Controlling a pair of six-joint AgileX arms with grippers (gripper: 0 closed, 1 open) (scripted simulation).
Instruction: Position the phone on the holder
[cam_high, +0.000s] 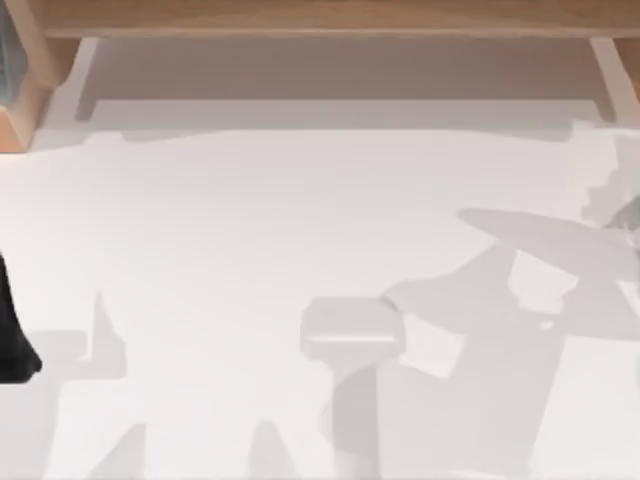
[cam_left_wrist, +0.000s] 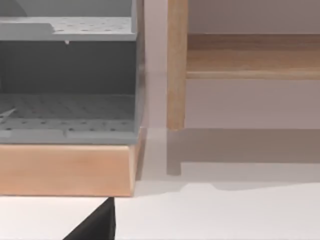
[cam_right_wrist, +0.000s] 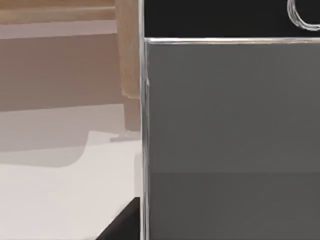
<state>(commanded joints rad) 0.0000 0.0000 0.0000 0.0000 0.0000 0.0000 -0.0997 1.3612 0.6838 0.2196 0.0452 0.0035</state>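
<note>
Right arm, wrist view: the phone (cam_right_wrist: 230, 125) sits directly ahead of the jaws and very close, grey screen facing the camera, silver rim along its near side, black bezel with part of the round home button (cam_right_wrist: 305, 15) at one end. Its long axis runs along the line from that bezel toward the jaws, so it stands roughly end-on to them. Whether the jaws pinch it, or are spread, cannot be told; a dark finger tip (cam_right_wrist: 122, 222) shows beside the rim.

The right arm is judged the nearer.

The left arm (cam_high: 12, 330) sits at the left edge of the white surface (cam_high: 250, 220).

Beyond: wooden frame (cam_left_wrist: 176, 65), grey perforated rack (cam_left_wrist: 67, 70).
</note>
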